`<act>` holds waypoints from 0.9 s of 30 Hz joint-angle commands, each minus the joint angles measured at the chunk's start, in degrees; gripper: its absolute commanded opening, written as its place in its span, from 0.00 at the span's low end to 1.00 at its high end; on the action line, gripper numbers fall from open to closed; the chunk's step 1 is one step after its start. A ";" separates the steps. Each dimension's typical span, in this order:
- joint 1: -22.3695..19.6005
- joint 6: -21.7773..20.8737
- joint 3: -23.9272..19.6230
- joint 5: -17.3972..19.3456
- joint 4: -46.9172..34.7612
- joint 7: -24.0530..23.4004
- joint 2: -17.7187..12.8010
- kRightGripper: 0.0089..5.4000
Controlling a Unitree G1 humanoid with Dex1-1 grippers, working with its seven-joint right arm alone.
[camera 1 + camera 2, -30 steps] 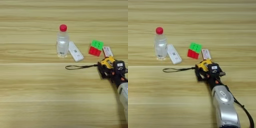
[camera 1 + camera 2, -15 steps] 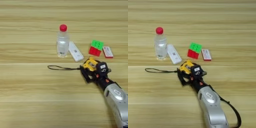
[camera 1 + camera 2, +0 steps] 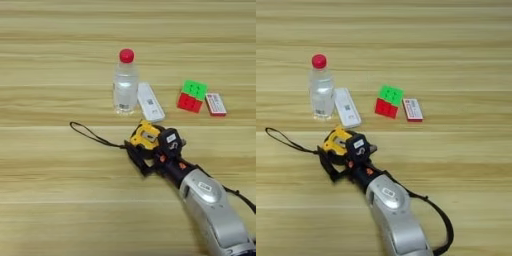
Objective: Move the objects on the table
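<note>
My right gripper (image 3: 148, 149) is shut on the yellow-black tape measure (image 3: 145, 136), just in front of the flat white device (image 3: 150, 102). The measure's black strap (image 3: 90, 134) trails left over the wooden table (image 3: 50, 200). The clear bottle (image 3: 125, 85) with its red cap stands upright beside the white device. Further right lies the red-green cube (image 3: 192, 96). In the right eye view the gripper (image 3: 340, 158) holds the tape measure (image 3: 337, 142) below the bottle (image 3: 321, 90) and the white device (image 3: 347, 107).
A small red-and-white flat box (image 3: 215, 104) lies right of the cube. My silver forearm (image 3: 212, 205) comes in from the bottom right, with a black cable (image 3: 436, 220) looping beside it.
My gripper has dragged the tape measure further left, from beside the cube's side to in front of the white device. The strap has trailed along to the left.
</note>
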 commanded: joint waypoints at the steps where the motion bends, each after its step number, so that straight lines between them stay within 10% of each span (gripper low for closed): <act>1: -4.23 -1.90 1.26 0.05 -1.39 -0.10 1.74 0.88; 13: -12.87 -6.04 1.34 -1.36 12.38 -0.71 3.75 0.88; 27: -12.32 -9.00 1.23 -2.79 12.03 -1.54 3.62 1.00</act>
